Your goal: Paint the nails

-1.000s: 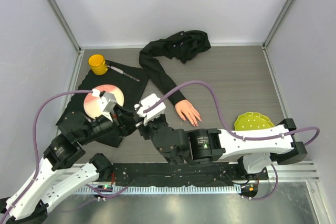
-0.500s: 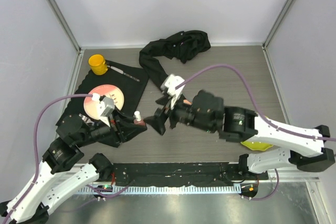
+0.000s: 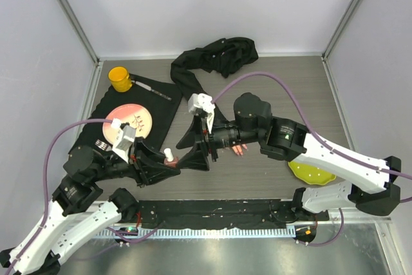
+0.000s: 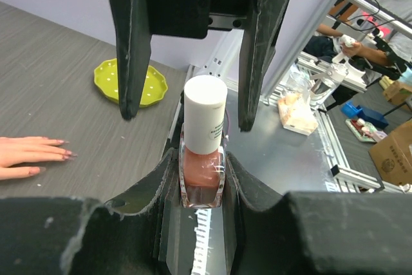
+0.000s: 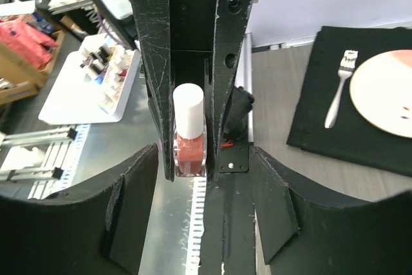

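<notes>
Notably, left wrist view, unlike right's, shows nails (image 4: 67,154); left pincer (image 4: 201,160) clamps bottle (image 4: 205,115), right pincer (image 4: 188,119) agape

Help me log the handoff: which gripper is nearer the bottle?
Left. The left gripper is shut on the bottle; the right gripper is open, close to its cap but not touching.

Lime dish (image 4: 156,87) (white dots), pinkish nails (image 4: 67,154).

White-capped bottle (image 3: 168,155) in left gripper (image 3: 167,164), right gripper (image 3: 190,159) beside
</notes>
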Controlling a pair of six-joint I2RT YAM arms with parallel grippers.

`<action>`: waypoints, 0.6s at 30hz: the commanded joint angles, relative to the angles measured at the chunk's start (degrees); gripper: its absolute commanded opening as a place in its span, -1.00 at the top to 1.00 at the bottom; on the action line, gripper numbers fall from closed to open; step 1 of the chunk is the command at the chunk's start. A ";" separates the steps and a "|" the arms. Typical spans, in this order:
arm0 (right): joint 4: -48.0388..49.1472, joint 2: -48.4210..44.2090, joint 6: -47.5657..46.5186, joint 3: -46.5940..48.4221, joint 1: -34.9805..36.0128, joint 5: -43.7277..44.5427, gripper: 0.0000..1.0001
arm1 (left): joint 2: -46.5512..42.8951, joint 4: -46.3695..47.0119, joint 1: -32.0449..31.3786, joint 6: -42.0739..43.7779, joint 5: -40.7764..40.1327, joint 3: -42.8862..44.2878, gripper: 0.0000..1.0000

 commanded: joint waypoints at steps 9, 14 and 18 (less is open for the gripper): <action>8.00 3.83 3.58 5.03 -1.74 -9.21 -0.09 | -0.20 6.10 0.22 -2.05 3.48 -1.08 1.00; 8.62 4.89 4.11 5.74 -1.83 -11.05 -0.04 | 0.50 6.19 0.31 -1.53 3.75 -0.73 1.00; 8.79 5.59 4.46 5.74 -1.83 -12.02 0.04 | 1.12 5.93 0.22 -0.48 3.13 -0.03 1.00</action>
